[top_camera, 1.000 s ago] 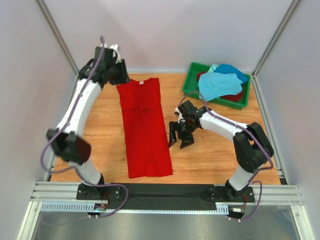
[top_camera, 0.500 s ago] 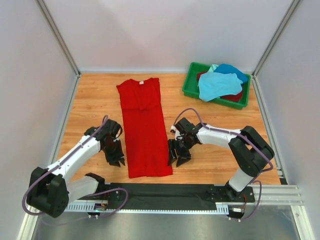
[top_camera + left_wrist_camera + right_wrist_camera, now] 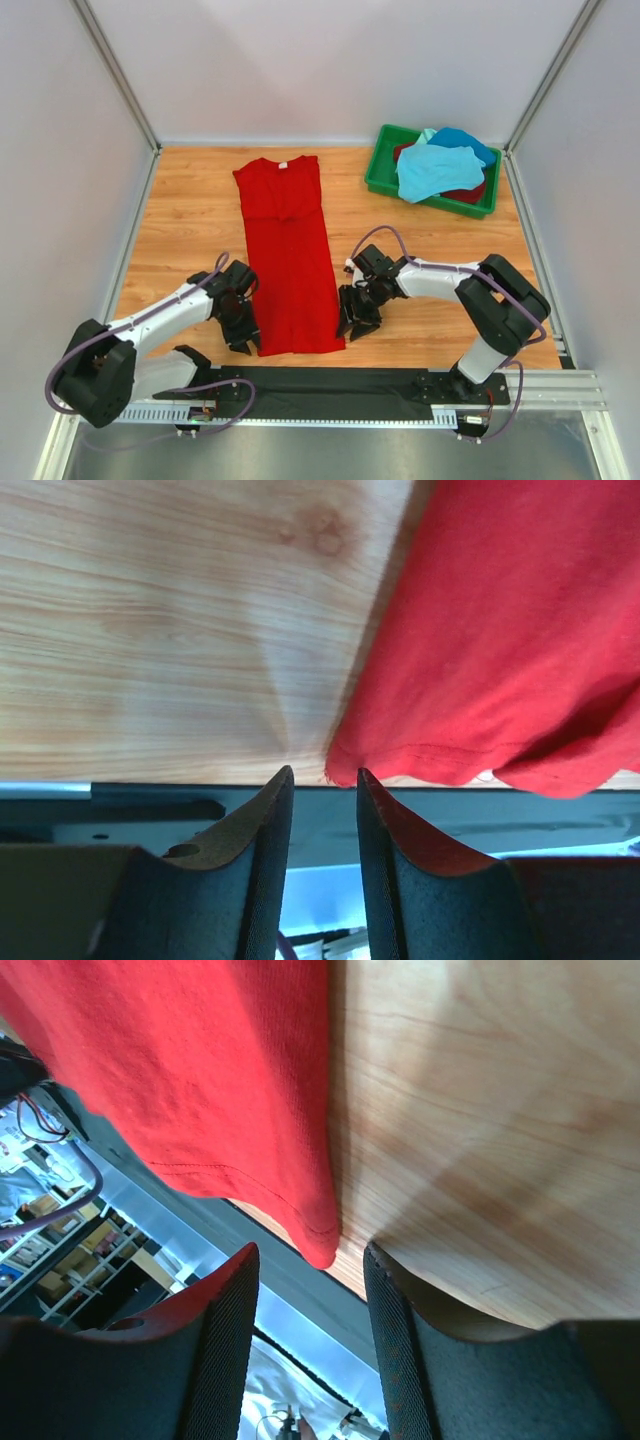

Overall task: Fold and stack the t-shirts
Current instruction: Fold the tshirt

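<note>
The bright red t-shirt (image 3: 288,250) is laid flat on the wooden table (image 3: 190,220) as a long narrow strip, collar at the far end and hem toward the arm bases. Its near-left hem corner is seen just ahead of the left gripper (image 3: 322,775), whose fingers are held slightly parted with no cloth pinched. The near-right corner is framed between the tips of the right gripper (image 3: 310,1255), which is spread wider and likewise grips nothing. A turquoise t-shirt (image 3: 432,170), a blue t-shirt (image 3: 465,140) and a dark red t-shirt (image 3: 468,194) are piled in the green bin (image 3: 378,165) at the far right.
</note>
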`<state>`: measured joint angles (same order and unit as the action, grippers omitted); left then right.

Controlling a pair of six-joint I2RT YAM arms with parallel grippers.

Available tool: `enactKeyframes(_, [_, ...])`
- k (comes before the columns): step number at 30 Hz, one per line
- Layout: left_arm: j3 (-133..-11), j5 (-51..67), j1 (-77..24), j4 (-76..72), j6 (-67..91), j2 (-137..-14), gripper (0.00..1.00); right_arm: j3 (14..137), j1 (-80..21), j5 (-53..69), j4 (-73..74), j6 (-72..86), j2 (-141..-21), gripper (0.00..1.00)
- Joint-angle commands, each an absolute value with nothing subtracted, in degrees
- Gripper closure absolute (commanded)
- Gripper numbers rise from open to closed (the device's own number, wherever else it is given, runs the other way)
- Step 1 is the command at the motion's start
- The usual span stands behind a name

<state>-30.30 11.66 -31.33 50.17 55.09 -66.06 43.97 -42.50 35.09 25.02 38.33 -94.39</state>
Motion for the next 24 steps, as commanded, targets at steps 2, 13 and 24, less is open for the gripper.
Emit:
enactKeyframes(2, [-26.2, 12.83, -31.55, 45.53, 60.03, -62.14, 0.6, 42.63, -43.15, 33.93, 20.3, 40.52, -93.87, 0.52])
enactKeyframes(13, [-23.81, 12.22, -31.55, 44.64, 61.88, -60.65, 0.62, 42.54, -43.94, 33.22, 19.86, 40.0, -95.8, 0.58])
enactKeyframes(24, [-25.05, 8.35, -31.55, 53.36, 66.09, -47.73, 0.51, 42.37, -43.86, 32.35, 20.48, 39.02, -97.03, 0.63])
